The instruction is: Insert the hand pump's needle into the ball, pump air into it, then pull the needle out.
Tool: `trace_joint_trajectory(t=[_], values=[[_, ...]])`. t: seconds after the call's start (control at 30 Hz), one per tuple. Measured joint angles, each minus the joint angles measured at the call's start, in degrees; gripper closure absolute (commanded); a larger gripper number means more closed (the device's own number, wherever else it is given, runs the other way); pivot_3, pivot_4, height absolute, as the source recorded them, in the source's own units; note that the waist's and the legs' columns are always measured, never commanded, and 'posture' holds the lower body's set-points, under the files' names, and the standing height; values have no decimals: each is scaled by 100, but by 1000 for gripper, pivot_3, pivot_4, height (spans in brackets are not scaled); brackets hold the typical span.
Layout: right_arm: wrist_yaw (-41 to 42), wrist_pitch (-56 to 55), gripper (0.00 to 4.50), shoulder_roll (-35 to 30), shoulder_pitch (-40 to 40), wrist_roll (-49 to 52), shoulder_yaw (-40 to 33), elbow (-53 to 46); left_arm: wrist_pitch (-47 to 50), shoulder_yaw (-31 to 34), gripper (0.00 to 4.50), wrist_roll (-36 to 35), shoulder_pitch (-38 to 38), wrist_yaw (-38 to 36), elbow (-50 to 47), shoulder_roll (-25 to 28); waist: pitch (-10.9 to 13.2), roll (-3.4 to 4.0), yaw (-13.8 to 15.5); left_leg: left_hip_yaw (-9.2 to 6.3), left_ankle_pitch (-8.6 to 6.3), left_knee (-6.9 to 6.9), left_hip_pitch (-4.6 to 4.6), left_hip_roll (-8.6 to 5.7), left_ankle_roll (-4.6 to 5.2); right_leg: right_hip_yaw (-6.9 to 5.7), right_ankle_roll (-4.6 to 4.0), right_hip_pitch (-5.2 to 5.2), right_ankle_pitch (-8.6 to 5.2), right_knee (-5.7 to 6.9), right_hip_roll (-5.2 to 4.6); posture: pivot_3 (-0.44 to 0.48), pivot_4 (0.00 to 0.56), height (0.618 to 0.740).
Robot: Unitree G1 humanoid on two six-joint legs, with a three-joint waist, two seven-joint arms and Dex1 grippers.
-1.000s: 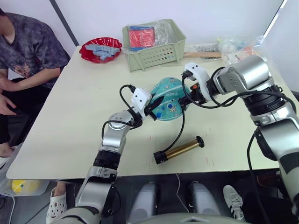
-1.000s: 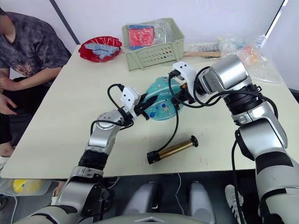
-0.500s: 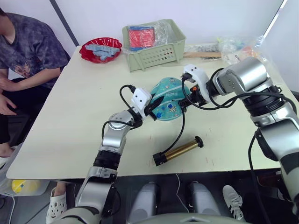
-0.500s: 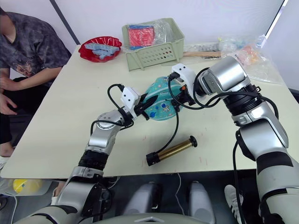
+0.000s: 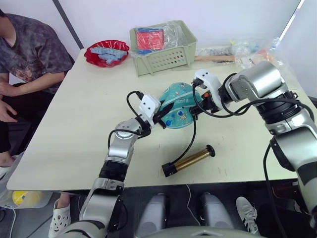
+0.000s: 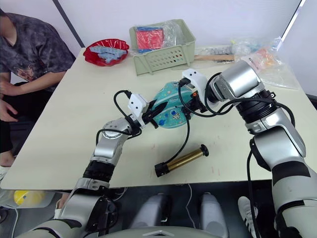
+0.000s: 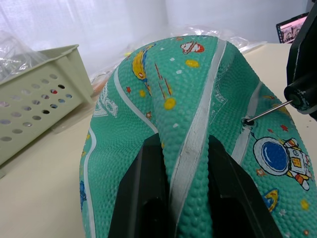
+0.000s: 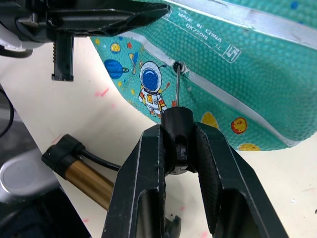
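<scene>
Pinching the black fitting [image 8: 177, 130] between its two fingers, the right gripper [image 8: 178, 148] holds the needle [image 8: 177, 88] with its tip at the valve hole [image 8: 178, 65] on a white seam of the ball [image 8: 277, 69]; how far the pin goes in cannot be told. The left gripper [image 7: 187, 163] squeezes a raised fold of the soft, partly flattened ball between its fingers, from the opposite side. The ball is held above the table [image 5: 74, 124], near its middle. From the fitting a black hose [image 5: 190, 136] curves down to the pump [image 5: 188, 160], which lies flat on the table near the front edge, apart from the ball. Behind the ball stand a green basket [image 5: 163, 47] and a red bowl [image 5: 106, 52]. A person [image 5: 25, 49] sits at the table's left side.
</scene>
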Motion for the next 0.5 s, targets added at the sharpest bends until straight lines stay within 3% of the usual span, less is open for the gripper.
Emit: trace_joint_trajectory(t=[0.5], values=[[927, -213, 4131, -15, -836, -348, 1148, 687, -290, -90, 4168, 136, 86, 16, -27, 21, 0, 2, -4, -5, 0, -1, 1, -1, -1, -5, 0, 1, 0, -2, 0, 0, 150, 738]])
